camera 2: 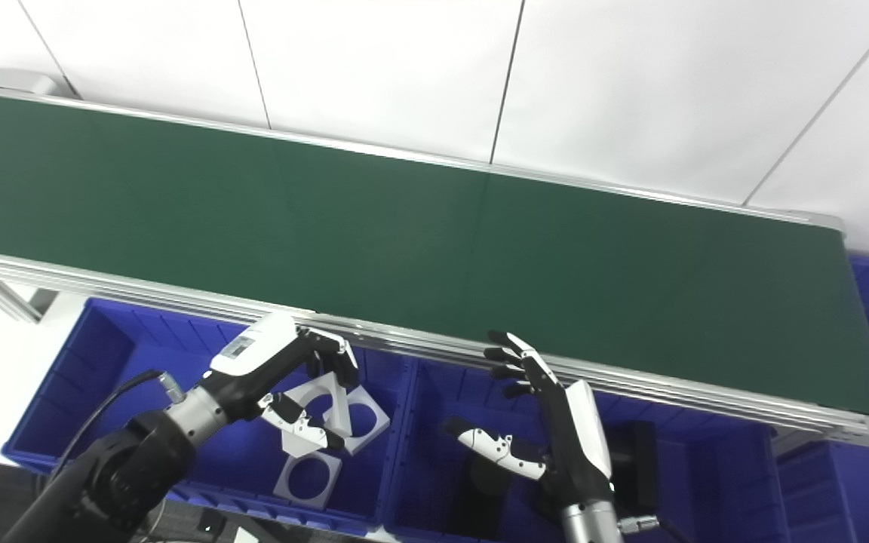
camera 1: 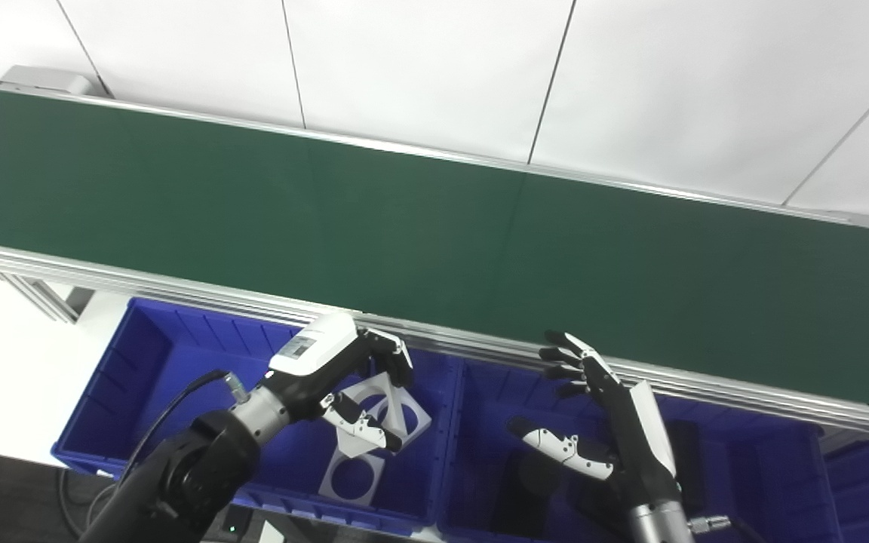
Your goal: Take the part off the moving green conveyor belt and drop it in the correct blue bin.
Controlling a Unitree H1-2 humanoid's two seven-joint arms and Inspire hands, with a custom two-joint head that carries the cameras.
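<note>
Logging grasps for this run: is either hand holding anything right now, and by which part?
Left hand over the left blue bin: cannot tell whether it grips a white plate. Right hand is open, holding nothing.

belt point(camera 1: 434, 226) bare, rail point(camera 1: 480, 348) fronts bins point(camera 1: 140, 377)

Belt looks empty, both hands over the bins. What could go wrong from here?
1. The left hand hangs curled over the left blue bin, right above the white parts lying there; its fingers might snag one.
2. The right hand is open with fingers near the conveyor's metal rail; a quick reach may clip it.
3. No part shows on the green belt, so a grasp may be mistimed.
</note>
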